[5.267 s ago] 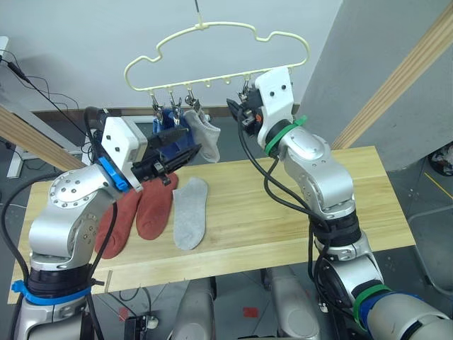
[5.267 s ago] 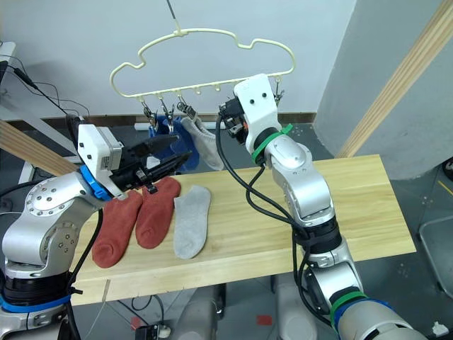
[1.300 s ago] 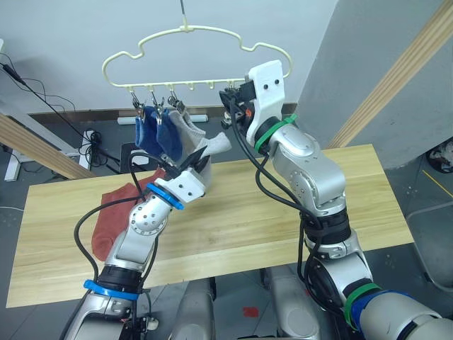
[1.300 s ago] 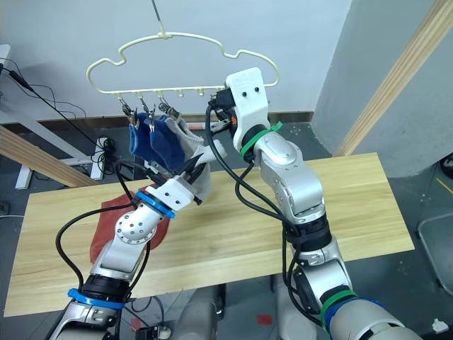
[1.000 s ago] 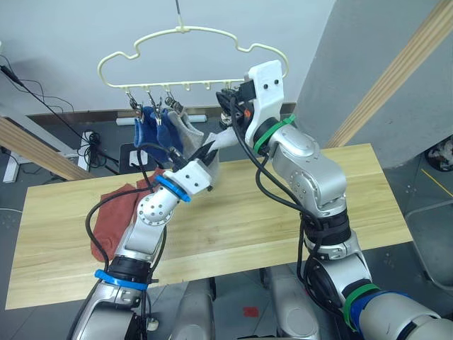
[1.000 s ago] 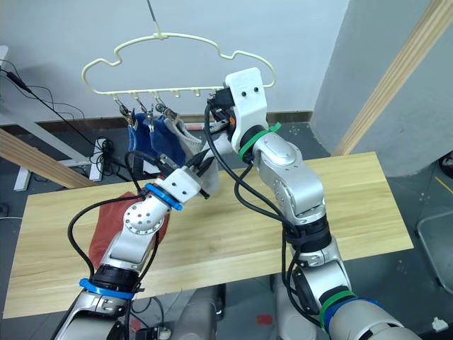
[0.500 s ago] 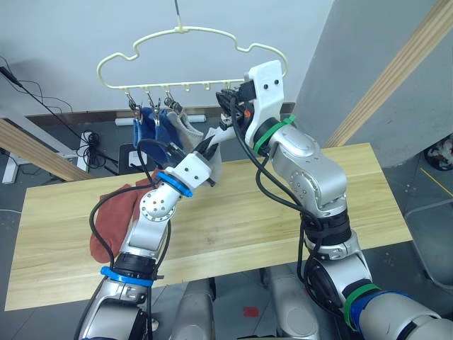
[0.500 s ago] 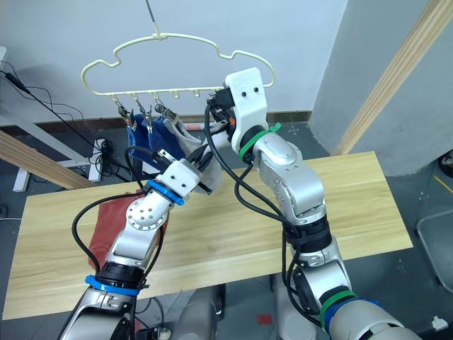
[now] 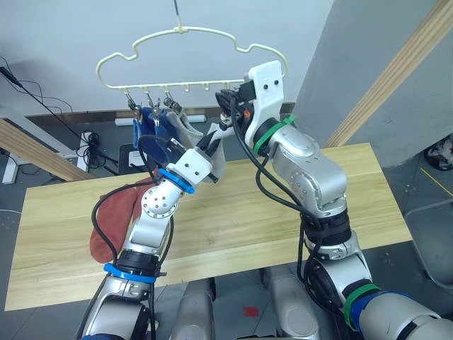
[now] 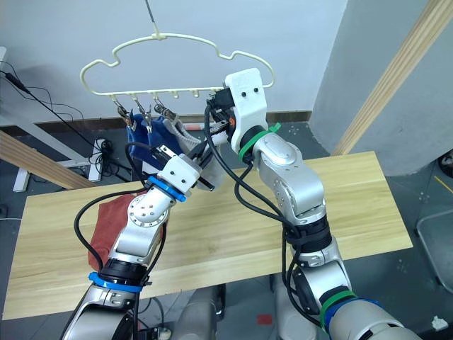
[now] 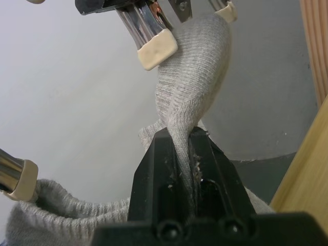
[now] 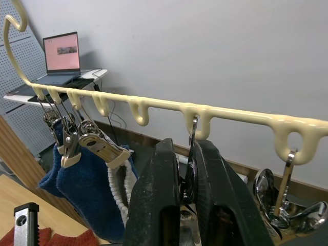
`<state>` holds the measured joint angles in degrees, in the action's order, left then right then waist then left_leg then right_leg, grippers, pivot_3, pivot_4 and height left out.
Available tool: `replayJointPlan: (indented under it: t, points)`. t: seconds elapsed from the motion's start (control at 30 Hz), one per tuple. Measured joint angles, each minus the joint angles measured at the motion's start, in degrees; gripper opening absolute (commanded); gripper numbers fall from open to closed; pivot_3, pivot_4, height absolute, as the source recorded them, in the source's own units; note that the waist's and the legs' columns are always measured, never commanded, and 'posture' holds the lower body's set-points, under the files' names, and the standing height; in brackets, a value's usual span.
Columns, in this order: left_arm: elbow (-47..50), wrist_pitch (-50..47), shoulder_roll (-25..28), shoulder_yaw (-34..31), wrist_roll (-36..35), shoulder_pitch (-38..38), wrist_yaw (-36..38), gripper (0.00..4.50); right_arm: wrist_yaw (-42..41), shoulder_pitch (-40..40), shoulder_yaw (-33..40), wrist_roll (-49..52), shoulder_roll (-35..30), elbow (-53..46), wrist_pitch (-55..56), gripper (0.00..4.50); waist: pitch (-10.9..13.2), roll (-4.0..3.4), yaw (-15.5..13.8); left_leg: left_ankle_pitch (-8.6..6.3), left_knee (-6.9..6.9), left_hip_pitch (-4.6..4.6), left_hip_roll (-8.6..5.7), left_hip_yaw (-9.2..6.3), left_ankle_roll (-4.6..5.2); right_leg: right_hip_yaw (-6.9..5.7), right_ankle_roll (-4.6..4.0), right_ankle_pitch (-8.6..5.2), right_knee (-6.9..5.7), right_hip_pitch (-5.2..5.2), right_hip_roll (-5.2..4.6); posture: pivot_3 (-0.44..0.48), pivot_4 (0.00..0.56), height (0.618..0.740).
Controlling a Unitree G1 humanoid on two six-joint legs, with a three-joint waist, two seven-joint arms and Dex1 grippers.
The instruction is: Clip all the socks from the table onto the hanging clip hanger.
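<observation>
The pale-yellow clip hanger [image 9: 212, 30] hangs above the back of the table [image 9: 297, 212]. Two blue socks [image 9: 151, 127] and one light grey sock [image 9: 185, 129] hang from its left clips. My right gripper [image 12: 187, 148] is shut on a metal clip [image 12: 190, 169] under the hanger's bar [image 12: 230, 115]. Just below it, my left gripper [image 11: 177, 138] is shut on a second light grey sock [image 11: 197, 77]. That sock's upper end lies between the clip's cream-tipped jaws, which stand apart. Two rust-red socks [image 9: 113, 216] lie on the table's left part, partly hidden by my left arm.
A slanted wooden beam [image 9: 396, 71] rises behind the table's right end. Another beam [image 9: 35, 149] runs behind its left end. Cables and a power strip lie on the floor at the back left.
My left gripper has picked the grey sock off the table and raised it to the clip in my right gripper. It is now holding still. The right arm stayed put.
</observation>
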<state>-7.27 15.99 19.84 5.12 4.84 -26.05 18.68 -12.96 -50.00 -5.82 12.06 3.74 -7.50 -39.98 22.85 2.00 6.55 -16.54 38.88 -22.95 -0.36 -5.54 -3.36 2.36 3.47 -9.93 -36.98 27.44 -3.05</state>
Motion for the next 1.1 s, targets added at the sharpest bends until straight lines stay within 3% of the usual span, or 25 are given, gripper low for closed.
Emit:
replayJointPlan:
  t: [0.13,0.37,0.6,0.73,0.97,1.1]
  points:
    - [0.0,-0.77,-0.13,0.0,-0.21,-0.23,0.0,0.0,0.08,0.1,0.04,0.98,0.32,-0.1,-1.13,2.62,0.0,0.0,-0.01,0.0,0.0,0.0,0.0,0.0,0.0,0.0,0.0,0.0,0.0,0.0,0.0,-0.148,0.375,0.74]
    - [0.38,-2.48,-1.32,-0.01,-1.98,-0.45,1.44,0.0,-1.35,4.33,-0.23,3.44,-3.71,-8.72,-7.13,2.62,0.0,0.0,-0.14,0.0,0.0,-0.04,-0.03,-0.01,0.0,0.0,0.0,0.0,0.03,-0.01,-0.01,-0.156,0.379,0.74]
    - [2.7,-7.2,-1.59,-0.01,-5.29,0.06,4.66,2.0,-3.95,6.92,-2.82,4.7,-10.8,-17.83,-10.36,2.67,0.0,0.0,0.03,0.0,0.02,0.0,-0.01,-0.01,0.0,0.0,0.01,-0.01,-0.01,-0.02,0.02,-0.164,0.38,0.74]
    - [4.62,-10.69,-0.01,-0.43,-8.75,1.43,8.46,2.0,-4.38,7.5,-2.79,4.97,-13.43,-20.79,-10.84,2.67,0.0,0.0,0.04,0.01,0.02,0.0,0.02,-0.02,0.0,0.0,0.01,-0.01,-0.02,-0.02,0.04,-0.162,0.381,0.74]
    - [14.26,-22.73,9.67,-4.51,-22.3,4.58,22.01,2.0,-2.13,9.72,-2.29,3.08,-16.31,-23.3,-11.33,2.67,0.0,0.0,-0.03,0.0,0.02,-0.01,0.01,-0.03,0.0,0.0,0.02,-0.01,0.0,-0.02,0.04,-0.155,0.382,0.74]
    - [17.45,-30.24,13.92,-7.63,-28.71,3.16,25.93,2.0,0.43,10.22,-2.24,1.87,-15.05,-22.94,-10.72,2.67,0.0,0.0,-0.08,0.01,0.02,0.0,0.01,-0.02,0.0,0.0,0.03,-0.02,0.02,-0.02,0.04,-0.14,0.383,0.74]
